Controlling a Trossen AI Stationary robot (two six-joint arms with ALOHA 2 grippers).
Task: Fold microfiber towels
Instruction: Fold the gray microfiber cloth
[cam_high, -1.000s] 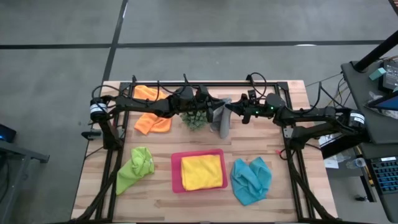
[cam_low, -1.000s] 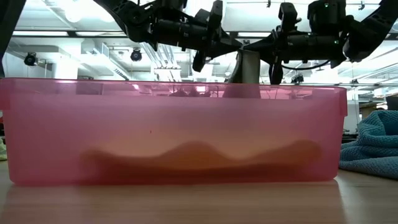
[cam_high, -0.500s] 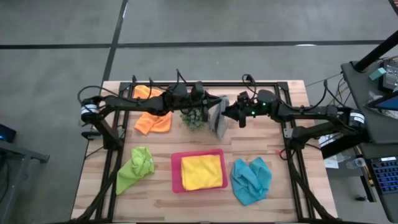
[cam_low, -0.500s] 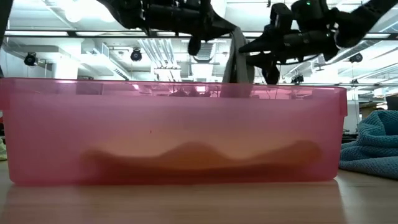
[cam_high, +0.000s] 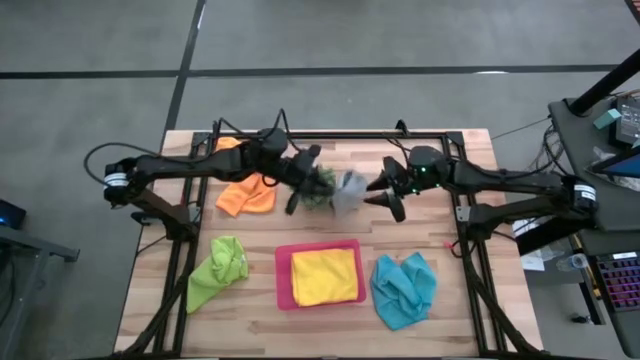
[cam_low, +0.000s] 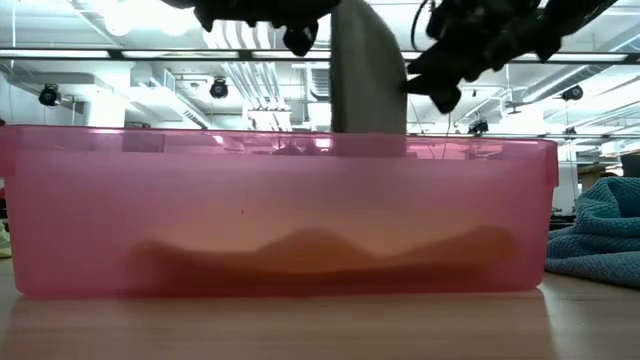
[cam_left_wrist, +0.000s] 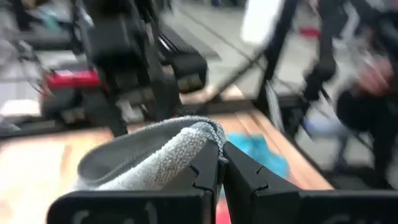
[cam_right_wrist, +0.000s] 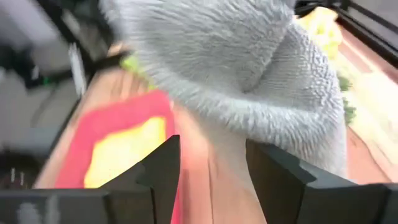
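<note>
The grey towel (cam_high: 347, 190) hangs in the air over the table's middle, beside the small green plant (cam_high: 318, 192). It also shows in the low view as the grey towel (cam_low: 368, 75) above the tray's far wall. My left gripper (cam_high: 325, 186) is shut on it. Just right of the towel, my right gripper (cam_high: 386, 196) is open, and in its wrist view the towel (cam_right_wrist: 249, 68) hangs ahead of the parted fingers (cam_right_wrist: 163, 163). The orange towel (cam_high: 246, 195), lime green towel (cam_high: 216, 270) and light blue towel (cam_high: 403, 290) lie crumpled on the table. The yellow towel (cam_high: 325, 276) lies flat in the pink tray (cam_high: 283, 290). My left gripper pinches a folded edge of the grey towel (cam_left_wrist: 198, 134) between its two fingertips (cam_left_wrist: 205, 168). The fingers come nearly level from the table's left side. The towel is lifted clear of the table and hangs slack below and around the fingertips.
The plant stands just left of the held towel. The pink tray sits in the near middle of the table, with crumpled towels on both sides of it. A black frame rail (cam_high: 330, 135) runs along the far edge. Bare wood shows at the far right (cam_high: 430, 220).
My right gripper has opened and let go of the grey towel, tipping up toward level and drawing slightly toward the near edge. My left gripper has risen, rolled and levelled out while staying shut on the towel. The towel has risen and now hangs from the left gripper alone.
</note>
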